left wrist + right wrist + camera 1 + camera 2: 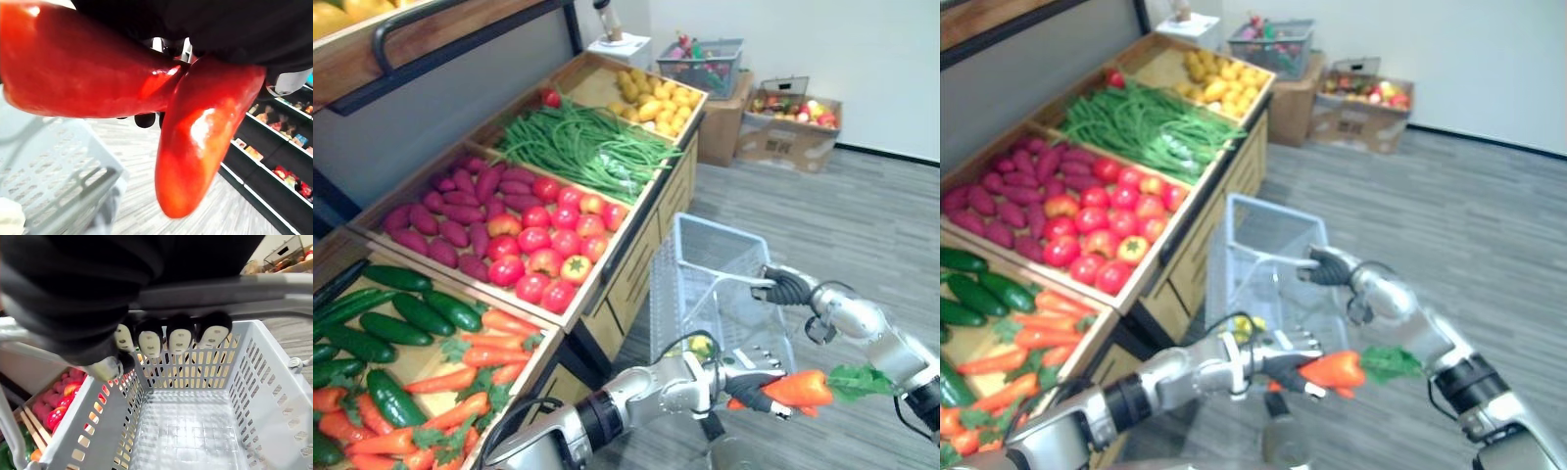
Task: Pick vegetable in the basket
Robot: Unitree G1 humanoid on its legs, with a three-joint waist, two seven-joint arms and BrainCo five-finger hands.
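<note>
Carrots: two, glossy orange-red, touching each other.
Left hand: dark cover, right against them.
Basket: pale, slatted, beyond.
Shelves: dark, stocked.

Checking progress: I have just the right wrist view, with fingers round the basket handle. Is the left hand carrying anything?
Observer: Yes. The left hand is curled round orange carrots, and green leaves show on one.
Operator: Are they in the basket already?
Observer: Not yet. They hang beside the basket, by the rim nearest the robot, and in the left wrist view one tip is over the floor.
</note>
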